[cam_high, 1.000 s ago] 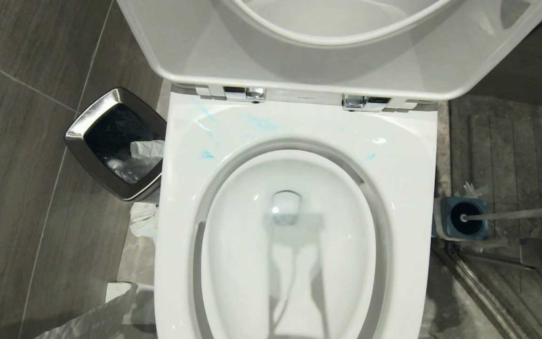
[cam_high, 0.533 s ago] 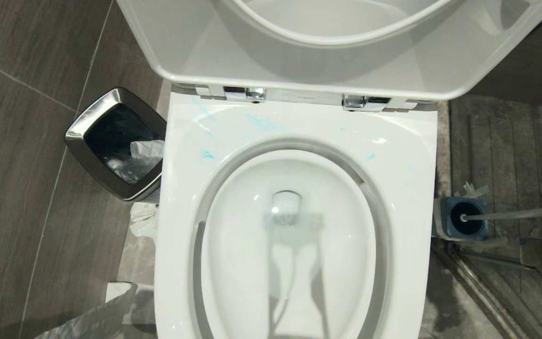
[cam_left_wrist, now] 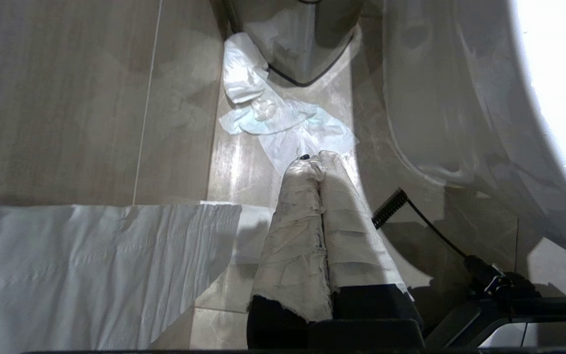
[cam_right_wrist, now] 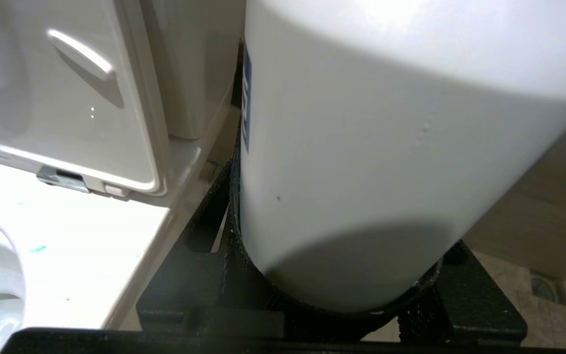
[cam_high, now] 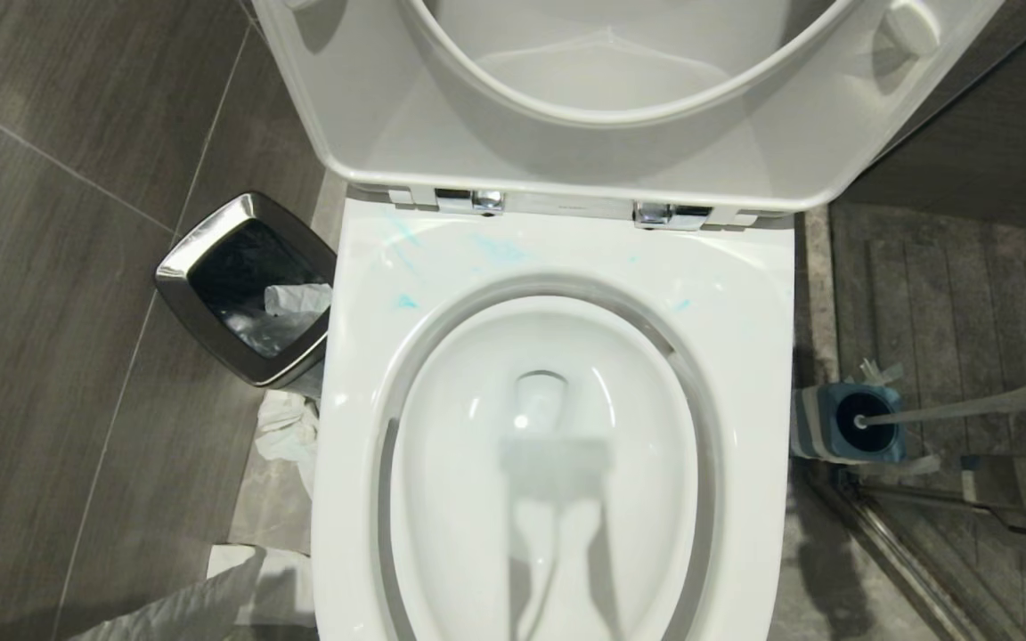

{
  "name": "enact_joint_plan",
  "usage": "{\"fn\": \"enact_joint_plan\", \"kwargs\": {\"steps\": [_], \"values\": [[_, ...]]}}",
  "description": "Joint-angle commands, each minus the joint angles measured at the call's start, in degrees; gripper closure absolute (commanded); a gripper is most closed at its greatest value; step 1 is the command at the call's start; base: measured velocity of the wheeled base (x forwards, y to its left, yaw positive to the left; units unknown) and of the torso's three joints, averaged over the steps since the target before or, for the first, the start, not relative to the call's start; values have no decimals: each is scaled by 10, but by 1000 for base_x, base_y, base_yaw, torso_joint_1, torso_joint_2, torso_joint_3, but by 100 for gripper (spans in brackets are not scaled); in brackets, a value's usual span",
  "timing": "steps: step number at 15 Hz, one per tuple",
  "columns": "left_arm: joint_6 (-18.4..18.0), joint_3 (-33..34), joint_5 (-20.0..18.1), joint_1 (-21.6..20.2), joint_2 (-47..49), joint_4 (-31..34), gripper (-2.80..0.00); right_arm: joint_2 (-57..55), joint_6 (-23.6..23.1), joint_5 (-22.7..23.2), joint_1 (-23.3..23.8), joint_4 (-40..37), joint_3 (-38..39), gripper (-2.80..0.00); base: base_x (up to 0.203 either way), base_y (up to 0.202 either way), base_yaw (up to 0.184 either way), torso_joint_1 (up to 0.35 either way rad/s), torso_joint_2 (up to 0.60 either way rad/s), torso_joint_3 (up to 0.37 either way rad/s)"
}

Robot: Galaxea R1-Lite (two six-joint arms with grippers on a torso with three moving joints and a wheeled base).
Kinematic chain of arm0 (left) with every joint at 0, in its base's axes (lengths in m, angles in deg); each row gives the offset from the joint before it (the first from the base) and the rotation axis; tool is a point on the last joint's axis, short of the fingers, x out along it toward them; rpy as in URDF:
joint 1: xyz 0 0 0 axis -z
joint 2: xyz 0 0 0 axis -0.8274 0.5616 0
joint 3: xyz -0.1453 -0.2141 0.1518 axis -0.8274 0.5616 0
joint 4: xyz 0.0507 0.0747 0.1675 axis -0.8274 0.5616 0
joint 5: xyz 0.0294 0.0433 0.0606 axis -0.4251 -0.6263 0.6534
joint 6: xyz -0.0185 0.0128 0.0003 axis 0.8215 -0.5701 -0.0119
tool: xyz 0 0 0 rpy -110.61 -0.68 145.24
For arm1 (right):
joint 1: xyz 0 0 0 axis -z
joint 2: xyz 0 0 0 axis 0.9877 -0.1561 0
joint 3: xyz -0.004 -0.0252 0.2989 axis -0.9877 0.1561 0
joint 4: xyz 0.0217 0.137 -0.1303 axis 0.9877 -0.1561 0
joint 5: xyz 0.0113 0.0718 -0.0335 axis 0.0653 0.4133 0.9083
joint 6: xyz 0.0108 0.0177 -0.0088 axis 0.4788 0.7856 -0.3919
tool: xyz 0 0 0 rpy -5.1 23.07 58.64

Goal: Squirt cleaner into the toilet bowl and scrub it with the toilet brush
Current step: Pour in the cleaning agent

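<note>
mostly hidden, right gripper (cam_right_wrist: 342,275) clamps a white bottle (cam_right_wrist: 386,162).

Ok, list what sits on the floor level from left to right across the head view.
Bin → toilet bowl → brush holder with the toilet brush standing in it, its handle leaning off to the right.
</note>
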Motion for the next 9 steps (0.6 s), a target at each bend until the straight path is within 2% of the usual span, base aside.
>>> {"fn": "enact_joint_plan", "kwargs": {"steps": [1, 9], "values": [[0, 4, 0, 0, 0, 0, 0, -3, -1, 0, 0, 3, 2, 0, 0, 0, 0, 0, 2, 206], [6, 4, 3, 0, 0, 0, 0, -16, -11, 7, -1, 3, -6, 0, 0, 0, 0, 2, 1, 202]]}}
